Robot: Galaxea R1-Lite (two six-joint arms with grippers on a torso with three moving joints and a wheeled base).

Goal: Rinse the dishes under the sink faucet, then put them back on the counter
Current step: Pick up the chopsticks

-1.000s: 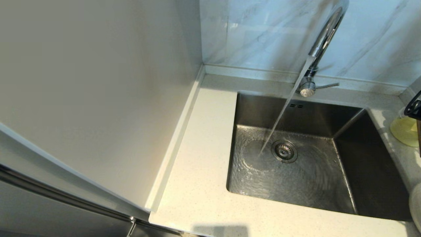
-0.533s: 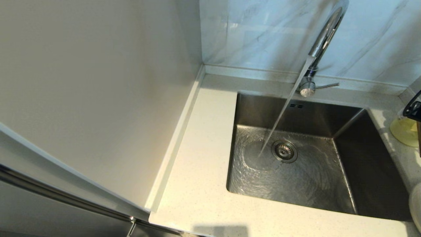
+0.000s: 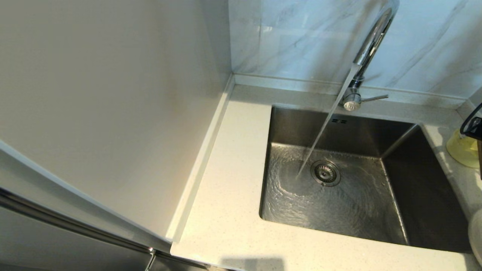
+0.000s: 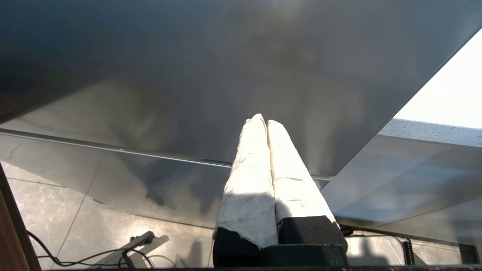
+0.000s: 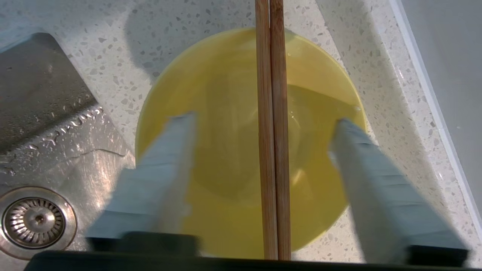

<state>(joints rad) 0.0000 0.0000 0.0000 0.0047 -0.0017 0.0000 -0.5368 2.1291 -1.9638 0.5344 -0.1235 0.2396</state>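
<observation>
From the head view, water runs from the faucet [image 3: 371, 41] into the sink [image 3: 339, 195], and nothing is under the stream. The yellow bowl [image 3: 462, 150] sits on the counter [image 3: 226, 210] just past the sink's right edge, half cut off. A bit of the white plate [image 3: 476, 235] peeks in lower down the same side. Only a dark bit of the right arm shows above the bowl.

In the left wrist view, the left gripper [image 4: 263, 124] is far from the dishes, down by a grey cabinet front. Its jaws are pressed together and hold nothing.

The right wrist view shows what the head view cannot. The right gripper [image 5: 263, 124] hangs right over the bowl [image 5: 226, 150], jaws wide apart, holding nothing. The chopsticks [image 5: 273, 150] lie across the bowl's rim, side by side, running straight between the two fingers [image 5: 165, 169]. So the fingers stand one on each side of the sticks, and I think closing them would pinch the pair. The right arm is much nearer.
</observation>
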